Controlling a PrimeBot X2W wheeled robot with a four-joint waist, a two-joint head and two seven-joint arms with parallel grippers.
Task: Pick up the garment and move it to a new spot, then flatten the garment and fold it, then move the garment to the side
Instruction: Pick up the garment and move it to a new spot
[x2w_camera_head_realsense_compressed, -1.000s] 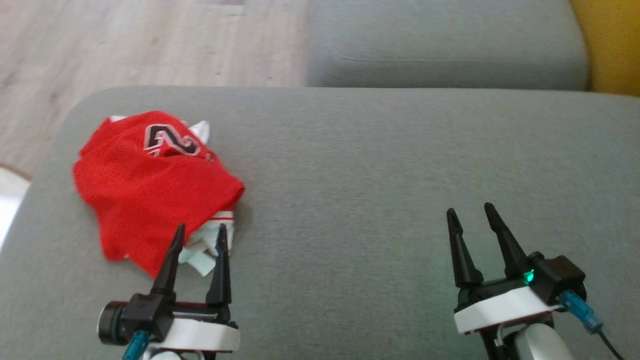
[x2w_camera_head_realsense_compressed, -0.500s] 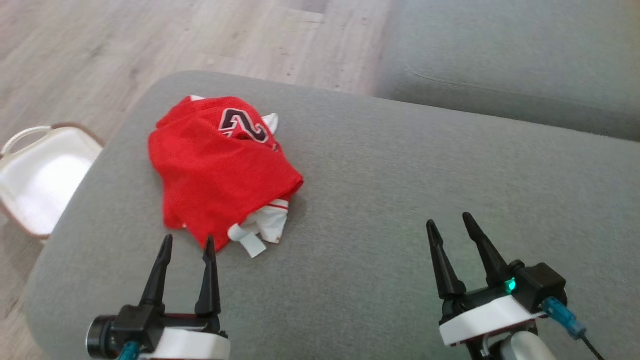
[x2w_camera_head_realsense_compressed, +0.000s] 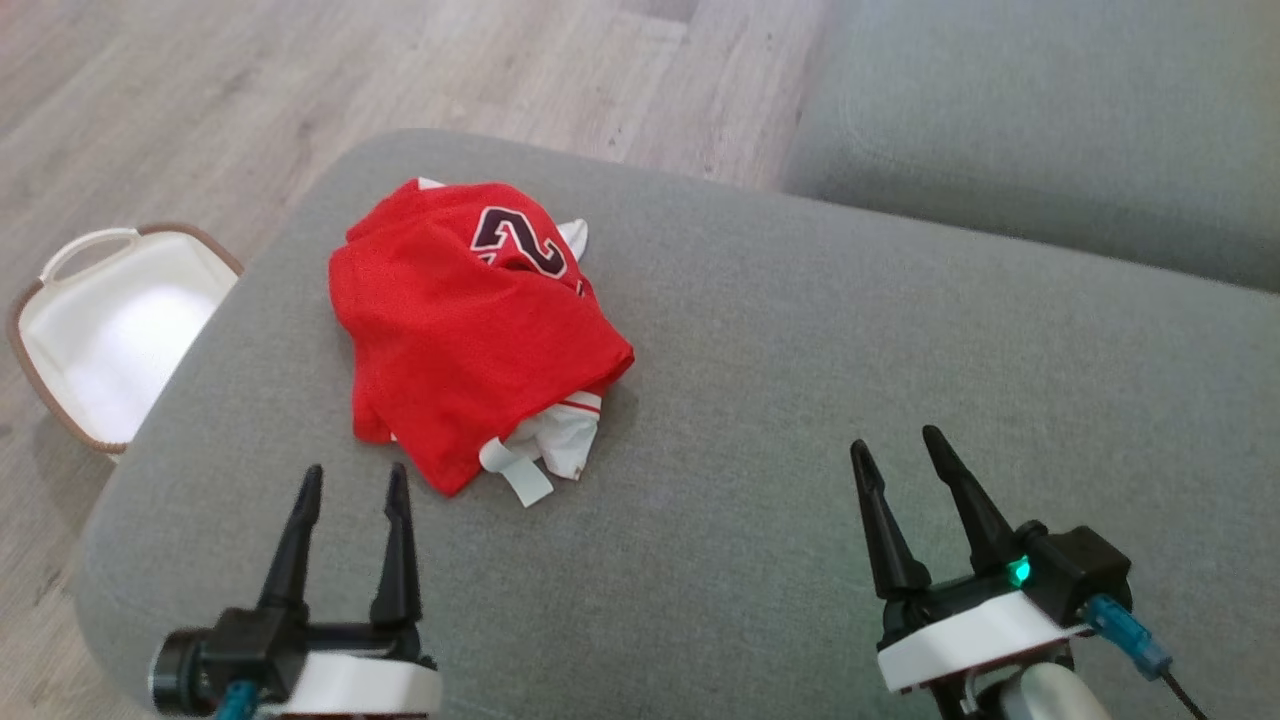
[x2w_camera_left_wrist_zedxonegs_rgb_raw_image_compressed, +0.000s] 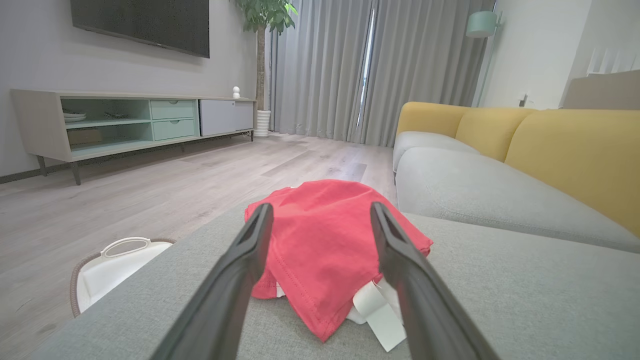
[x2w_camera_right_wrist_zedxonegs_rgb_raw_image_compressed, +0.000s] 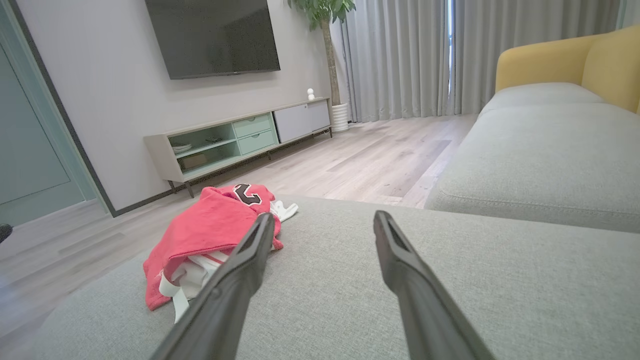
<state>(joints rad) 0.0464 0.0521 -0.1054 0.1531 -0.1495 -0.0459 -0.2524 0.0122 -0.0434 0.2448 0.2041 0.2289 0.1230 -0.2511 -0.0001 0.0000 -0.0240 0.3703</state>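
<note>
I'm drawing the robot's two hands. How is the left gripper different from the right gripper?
The left gripper points at the crumpled red jersey, just short of it; the right gripper points over bare grey cushion, off to the jersey's side. The right gripper has a lit green light on its base; the left gripper has a round dark barrel on its. Both are open and hold nothing.

Red garment (x2w_camera_head_realsense_compressed: 470, 330), white lining; grey cushion (x2w_camera_head_realsense_compressed: 800, 400); white basket (x2w_camera_head_realsense_compressed: 110, 335).
</note>
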